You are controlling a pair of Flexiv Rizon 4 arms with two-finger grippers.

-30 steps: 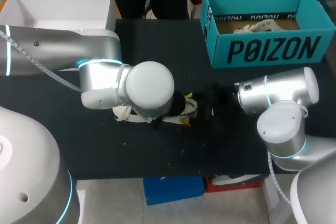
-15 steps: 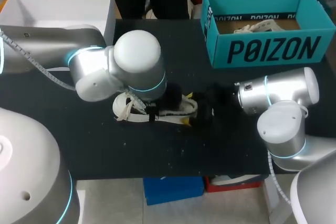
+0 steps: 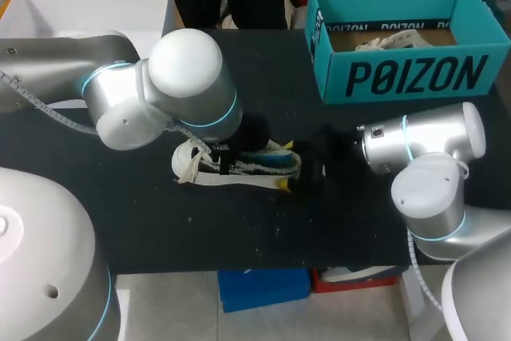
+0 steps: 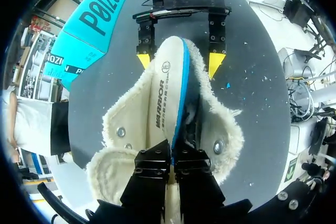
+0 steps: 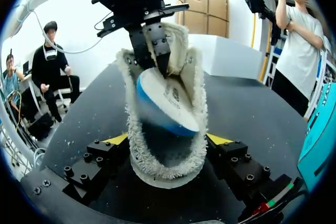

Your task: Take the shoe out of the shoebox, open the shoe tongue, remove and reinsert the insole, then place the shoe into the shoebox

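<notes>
The left arm (image 3: 128, 105) comes in from the left and bends down over the middle of the black table (image 3: 263, 229). The left gripper (image 3: 226, 164) is pinched tight on one end of the insole (image 3: 267, 161), its black fingers pressed together with the thin edge between them, as its own wrist view (image 4: 171, 153) shows.

The insole (image 4: 167, 85) is white on top with a blue rim. It stands tilted on edge, with the gripped end raised above the shoe's opening and the other end down inside the shoe.

The shoe (image 3: 196, 167) is a cream, fleece-lined one. It lies on the table between the two arms, with its fleece flaps (image 4: 118, 124) spread wide to either side.

To the right of it, the right gripper (image 3: 307, 173) holds the shoe's right end. Its fingers stand far apart, and the yellow tips press against the fleece from both sides (image 5: 168, 140). From there the left gripper (image 5: 155, 51) shows at the shoe's far end, clamped on the insole (image 5: 168, 100).

The right arm (image 3: 423, 149) comes in from the near right. The teal shoebox (image 3: 415, 77) stands open at the far right of the table, well apart from the shoe, with something pale lying in it
</notes>
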